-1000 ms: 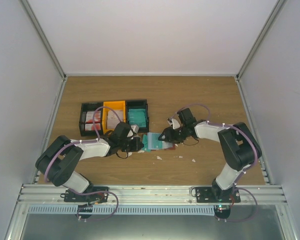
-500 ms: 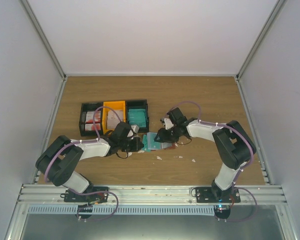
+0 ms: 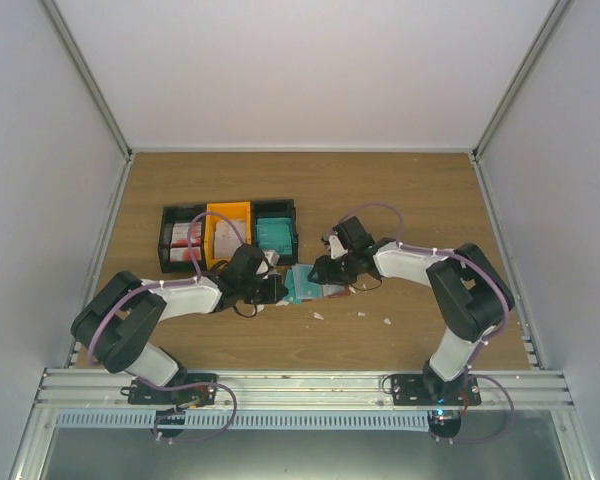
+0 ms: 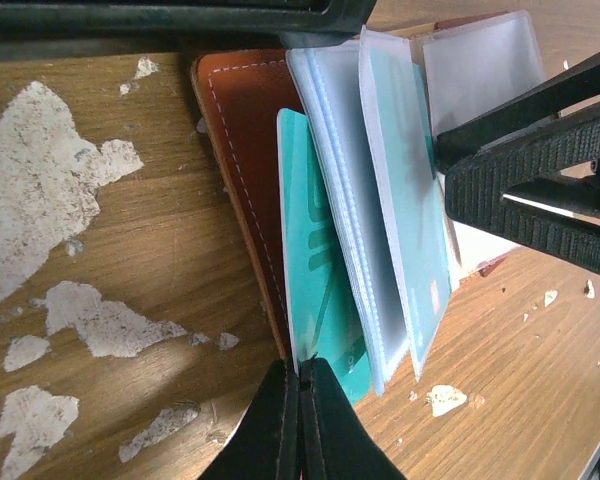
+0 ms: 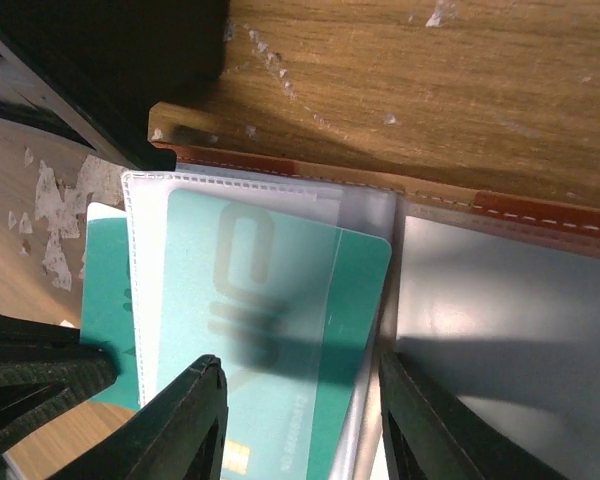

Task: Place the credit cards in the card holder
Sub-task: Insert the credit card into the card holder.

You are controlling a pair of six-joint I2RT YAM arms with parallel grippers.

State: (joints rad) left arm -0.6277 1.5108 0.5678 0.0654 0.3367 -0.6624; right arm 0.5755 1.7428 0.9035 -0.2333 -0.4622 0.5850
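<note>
The reddish-brown card holder (image 4: 242,120) lies open on the wood, its clear pockets (image 4: 345,210) fanned out. My left gripper (image 4: 300,372) is shut on the near edge of a teal credit card (image 4: 320,300) lying against the leather cover. A second teal card (image 5: 280,330) sits partly inside a clear pocket. My right gripper (image 5: 305,425) hovers open over that card, one finger on each side. From above, the card holder (image 3: 305,283) lies between the left gripper (image 3: 273,290) and the right gripper (image 3: 325,270).
Joined bins stand behind the holder: a black one (image 3: 167,240) with red and pale cards, an orange one (image 3: 228,222), and a black one with teal cards (image 3: 275,235). White scraps (image 3: 387,321) dot the wood. Grey walls close both sides.
My right arm has moved left onto the card holder, and its jaws have narrowed slightly. The left arm and its card have stayed put.
</note>
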